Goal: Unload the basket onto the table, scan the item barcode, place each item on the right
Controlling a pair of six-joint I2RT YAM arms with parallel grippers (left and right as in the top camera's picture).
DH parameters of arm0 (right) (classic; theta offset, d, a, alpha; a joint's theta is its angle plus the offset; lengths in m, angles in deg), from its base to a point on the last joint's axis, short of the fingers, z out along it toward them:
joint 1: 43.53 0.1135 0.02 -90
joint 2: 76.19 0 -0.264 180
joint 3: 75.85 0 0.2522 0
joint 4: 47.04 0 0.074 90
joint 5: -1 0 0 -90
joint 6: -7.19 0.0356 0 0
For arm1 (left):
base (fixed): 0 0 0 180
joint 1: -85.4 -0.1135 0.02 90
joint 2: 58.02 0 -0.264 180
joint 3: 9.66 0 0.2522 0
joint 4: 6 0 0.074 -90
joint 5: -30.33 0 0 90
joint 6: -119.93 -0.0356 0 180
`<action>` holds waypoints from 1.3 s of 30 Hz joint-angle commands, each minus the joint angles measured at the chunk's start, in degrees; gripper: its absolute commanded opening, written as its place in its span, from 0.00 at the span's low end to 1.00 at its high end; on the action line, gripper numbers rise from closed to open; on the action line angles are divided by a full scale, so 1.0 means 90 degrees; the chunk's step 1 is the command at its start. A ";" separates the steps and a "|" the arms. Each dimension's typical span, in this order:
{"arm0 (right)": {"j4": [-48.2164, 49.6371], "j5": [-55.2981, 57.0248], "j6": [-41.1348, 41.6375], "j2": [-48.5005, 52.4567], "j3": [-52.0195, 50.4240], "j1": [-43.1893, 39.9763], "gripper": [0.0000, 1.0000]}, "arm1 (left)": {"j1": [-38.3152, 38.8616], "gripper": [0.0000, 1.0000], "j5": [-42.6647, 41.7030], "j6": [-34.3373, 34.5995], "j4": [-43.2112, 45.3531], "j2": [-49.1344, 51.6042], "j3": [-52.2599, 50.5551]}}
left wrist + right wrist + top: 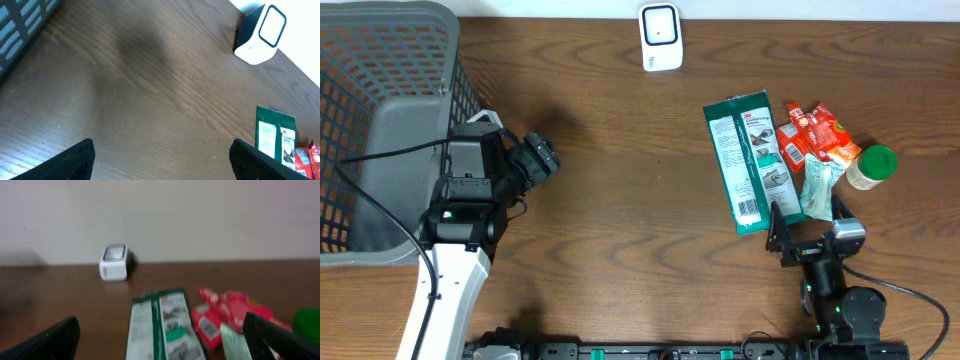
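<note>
A white barcode scanner (pixel 660 38) stands at the table's far edge, also in the left wrist view (pixel 260 35) and the right wrist view (pixel 115 262). A green flat package (pixel 752 160) lies label up at the right, its barcode near its front end. My right gripper (pixel 807 225) stands open just in front of it, with the package (pixel 162 325) lying ahead between its fingers (pixel 280 340), which do not touch it. My left gripper (pixel 542 158) hangs open over bare wood at the left, holding nothing, and its fingers (pixel 75 160) are spread wide.
A dark mesh basket (pixel 380 60) fills the far left, beside my left arm. Red packets (pixel 817 135), a pale green pouch (pixel 820 188) and a green-lidded jar (pixel 873 165) crowd the package's right side. Bare wood lies between the arms.
</note>
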 commanded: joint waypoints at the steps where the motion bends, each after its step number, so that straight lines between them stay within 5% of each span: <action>1: -0.0253 0.0034 0.0340 0.0002 -0.0015 -0.0015 0.99 | 0.0002 0.87 0.0109 -0.0041 -0.0015 -0.0007 0.0058; 24: -0.0260 0.0034 0.0338 0.0007 -0.0015 -0.0015 0.99 | 0.0010 0.87 0.0109 -0.0041 -0.0012 -0.0027 0.0058; 31: -0.0260 0.0034 0.0338 0.0007 -0.0015 -0.0015 0.99 | 0.0002 0.87 0.0350 -0.0041 -0.0109 -0.1265 0.0058; 39: -0.0260 0.0034 0.0338 0.0010 -0.0015 -0.0015 0.99 | 0.0002 0.87 0.0369 -0.0044 -0.0109 -0.3980 0.0058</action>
